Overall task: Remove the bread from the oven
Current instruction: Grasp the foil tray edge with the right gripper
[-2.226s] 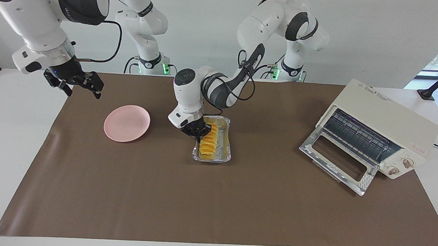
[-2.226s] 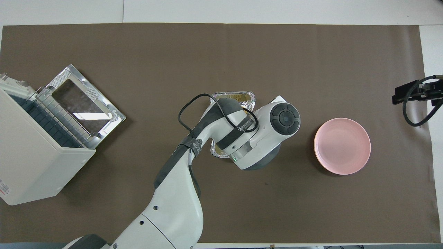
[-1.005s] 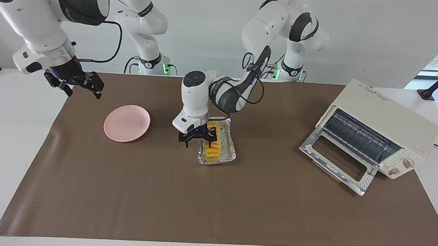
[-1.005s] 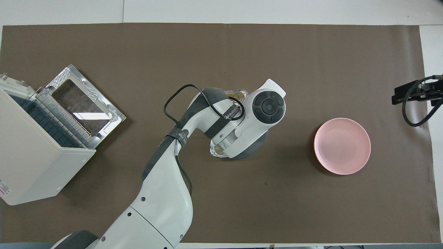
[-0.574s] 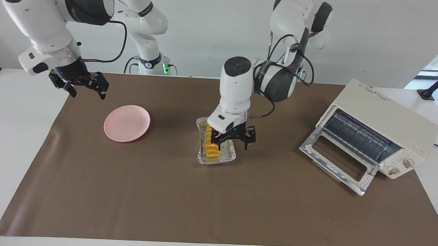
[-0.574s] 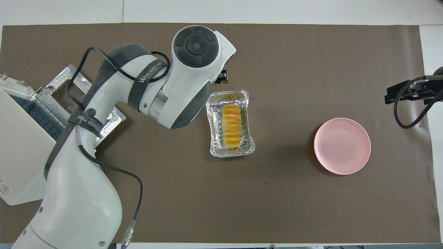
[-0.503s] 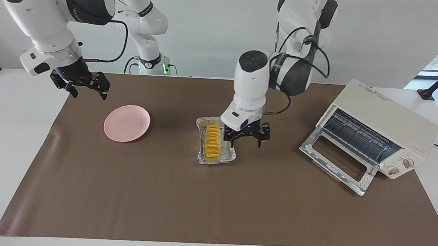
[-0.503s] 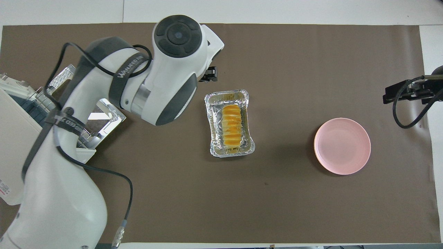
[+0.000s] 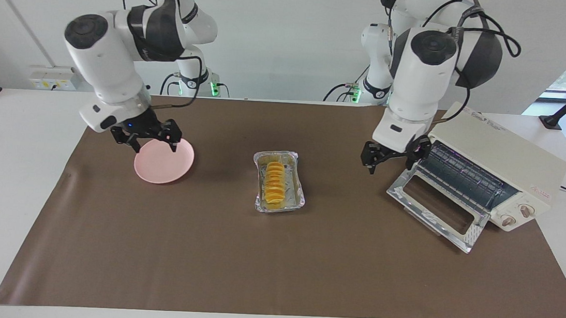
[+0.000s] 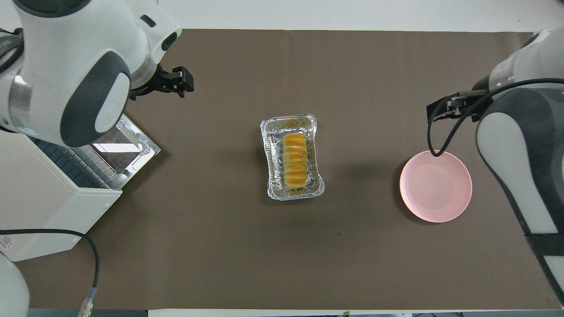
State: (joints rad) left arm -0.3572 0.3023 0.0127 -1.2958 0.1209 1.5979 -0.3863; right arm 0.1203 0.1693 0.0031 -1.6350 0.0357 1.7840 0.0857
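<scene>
Well, the bread (image 9: 274,181) is already out of the oven (image 9: 493,167): it lies in a crinkled foil tray (image 9: 294,171) at the middle of the brown mat (image 9: 210,252) on the worktop, well apart from everything else. From the tray in the overhead view, the oven sits at about nine o'clock with its glass door (image 9: 438,206) dropped open and its rack bare, and the round pink plate (image 9: 166,165) at about three o'clock.

Neither arm has anything. The left hand (image 9: 393,156) hangs released over the mat just by the oven's open mouth, its fingers spread. The right hand (image 9: 147,136) hovers high by the plate's edge farthest from the robots, also spread and empty.

To my eye the loaf looks light and soft, ridged into slice-like segments, so it would likely squash or split along a ridge under a hard pinch. I would take it across its short width near the middle, gently. The foil tray looks thin and easily bent; it could shift if the hand nudges its rim.
</scene>
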